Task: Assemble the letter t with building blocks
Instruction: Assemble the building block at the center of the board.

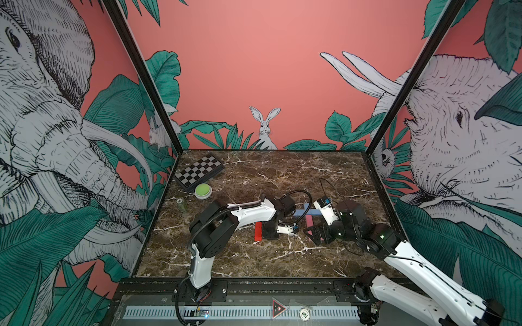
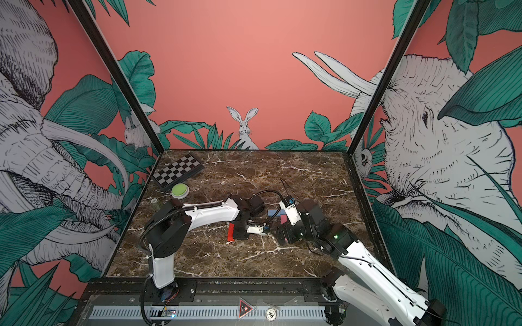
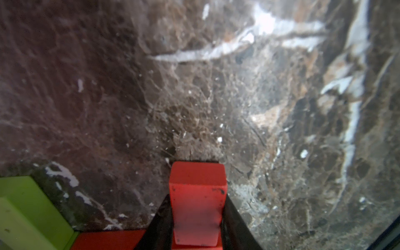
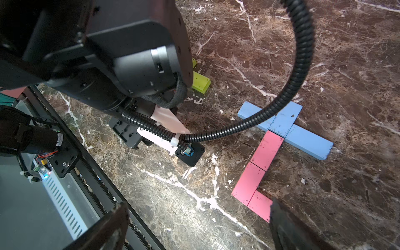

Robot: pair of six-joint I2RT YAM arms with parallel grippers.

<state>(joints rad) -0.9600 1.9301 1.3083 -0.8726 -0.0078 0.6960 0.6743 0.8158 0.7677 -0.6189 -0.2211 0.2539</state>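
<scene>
Robot test cell: marble-patterned desk [image 1: 254,259] enclosed by jungle-print wall panels [image 1: 268,70]; arm mounting rail [image 1: 282,288] along its front edge.

**Entry 1.** Round white token [image 1: 304,312] on the grey slotted front rail [image 1: 158,312]: figures "500" (seen upside down), in both top views.

**Entry 2.** Red-and-black triangular warning sign [image 1: 279,308] just beside it: lettering too small to read.

**Entry 3.** Small round sticker [image 1: 179,201] on the brown marble bench [image 1: 254,175]: marking illegible.

White-shelled left arm [image 1: 251,213] and right arm [image 1: 418,271], black joint housings [image 1: 214,228], ribbed black conduit [image 4: 300,65], white zip tie [image 4: 175,141], green light [image 1: 382,236].
</scene>
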